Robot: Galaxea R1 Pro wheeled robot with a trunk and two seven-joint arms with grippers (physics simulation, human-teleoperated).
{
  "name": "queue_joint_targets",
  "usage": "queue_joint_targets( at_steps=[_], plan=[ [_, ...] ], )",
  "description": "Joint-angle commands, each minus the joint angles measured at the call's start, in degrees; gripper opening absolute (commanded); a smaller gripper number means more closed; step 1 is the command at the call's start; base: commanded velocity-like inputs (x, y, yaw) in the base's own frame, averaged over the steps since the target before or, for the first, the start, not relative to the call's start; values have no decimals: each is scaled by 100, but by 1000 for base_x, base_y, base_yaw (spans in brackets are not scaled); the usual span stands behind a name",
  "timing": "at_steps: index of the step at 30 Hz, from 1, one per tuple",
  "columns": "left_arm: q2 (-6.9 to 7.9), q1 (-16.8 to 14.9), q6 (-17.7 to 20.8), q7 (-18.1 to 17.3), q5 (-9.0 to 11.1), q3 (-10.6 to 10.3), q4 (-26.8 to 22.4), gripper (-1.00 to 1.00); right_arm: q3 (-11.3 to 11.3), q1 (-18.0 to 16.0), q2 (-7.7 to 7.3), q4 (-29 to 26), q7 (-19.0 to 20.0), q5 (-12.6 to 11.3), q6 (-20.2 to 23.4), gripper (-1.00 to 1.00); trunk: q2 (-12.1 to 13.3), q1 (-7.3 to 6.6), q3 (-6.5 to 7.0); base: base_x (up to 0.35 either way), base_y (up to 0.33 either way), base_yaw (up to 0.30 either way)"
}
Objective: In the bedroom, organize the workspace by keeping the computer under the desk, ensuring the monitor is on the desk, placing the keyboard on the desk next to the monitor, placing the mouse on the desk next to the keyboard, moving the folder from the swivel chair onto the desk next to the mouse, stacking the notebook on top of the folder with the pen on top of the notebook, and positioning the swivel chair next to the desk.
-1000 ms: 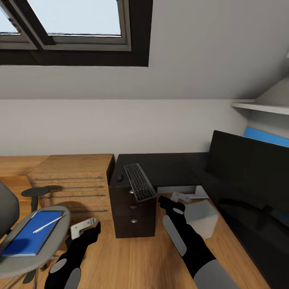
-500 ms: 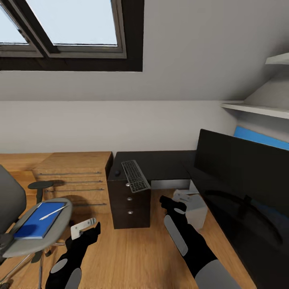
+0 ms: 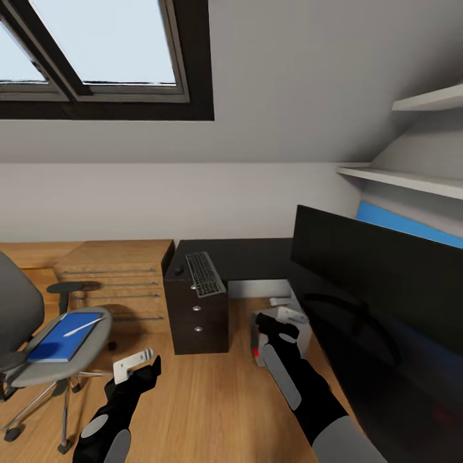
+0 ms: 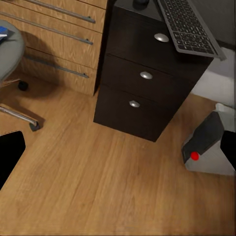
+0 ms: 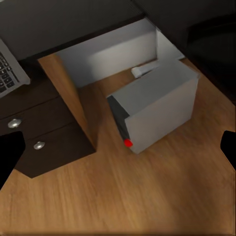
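The black-topped desk [image 3: 257, 252] stands ahead, with the keyboard [image 3: 204, 273] lying over its drawers and the mouse [image 3: 178, 271] just left of it. The wide monitor [image 3: 379, 276] stands on the desk's right wing. On the floor under the desk sits the grey computer [image 5: 157, 105], partly behind my right gripper [image 3: 287, 315], which is open. At the left, the swivel chair [image 3: 16, 315] carries the blue folder [image 3: 61, 337] with the pen [image 3: 83, 326] on it. My left gripper [image 3: 134, 363] hangs open over bare floor, between chair and drawers [image 4: 147, 83].
A light wooden drawer cabinet [image 3: 116, 280] adjoins the desk's left end. White shelves [image 3: 411, 180] hang on the right wall, and a blue strip [image 3: 411, 225] shows behind the monitor. Wooden floor [image 3: 206, 399] stretches between the chair and the desk.
The whole view has pulled back and turned: desk, cabinet and chair look smaller and farther, and more of the monitor and the computer shows. Both arms hold the same pose.
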Motion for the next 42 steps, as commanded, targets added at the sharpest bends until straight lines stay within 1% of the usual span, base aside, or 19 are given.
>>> queue_joint_targets(
  at_steps=[1, 34, 36, 42],
  plan=[
    [0, -4, 17, 47, 52, -6, -10, 100, 13, -5, -3, -10, -39, -28, 26, 100, 36, -25, 10, -276, -239, 0],
    [-6, -4, 17, 47, 55, -6, -10, 100, 23, -5, -14, -1, -39, -8, 28, 100, 1359, -750, 603, -276, -239, 0],
    [-3, -4, 17, 47, 55, -6, -10, 100, 23, -5, -36, -2, -39, 11, 27, 100, 1439, -793, 639, -276, -239, 0],
    [0, -4, 22, 47, 60, -1, -10, 100, 16, -5, -165, -5, -18, 24, 20, 100, 1680, -925, 746, -276, -239, 0]
  ],
)
